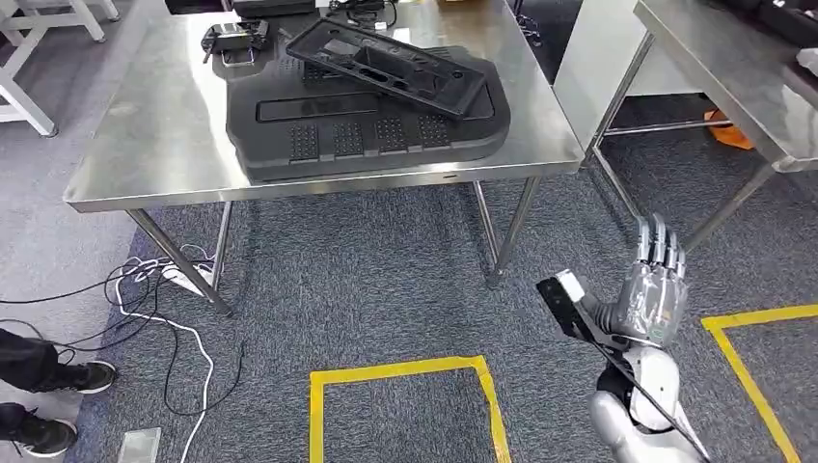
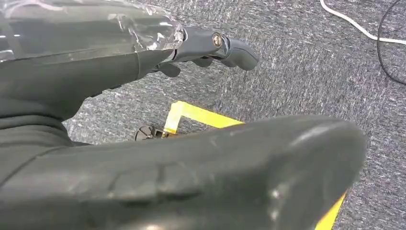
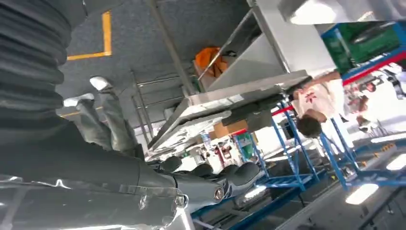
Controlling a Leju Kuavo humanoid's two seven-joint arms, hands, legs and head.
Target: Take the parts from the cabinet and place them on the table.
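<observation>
On steel table [image 1: 164,145], black parts [image 1: 367,121]; right robot hand [image 1: 654,289] empty, fingers straight

right hand [image 1: 648,289] raised, fingers straight, holding nothing, left hand [image 2: 210,45] fingers extended, empty

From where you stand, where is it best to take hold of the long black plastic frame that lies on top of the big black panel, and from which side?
Probably grip the long black plastic frame at its near right end, where it leans raised over the big black panel, coming from the steel table's front right edge. Its open slots offer rims for the fingers.
</observation>
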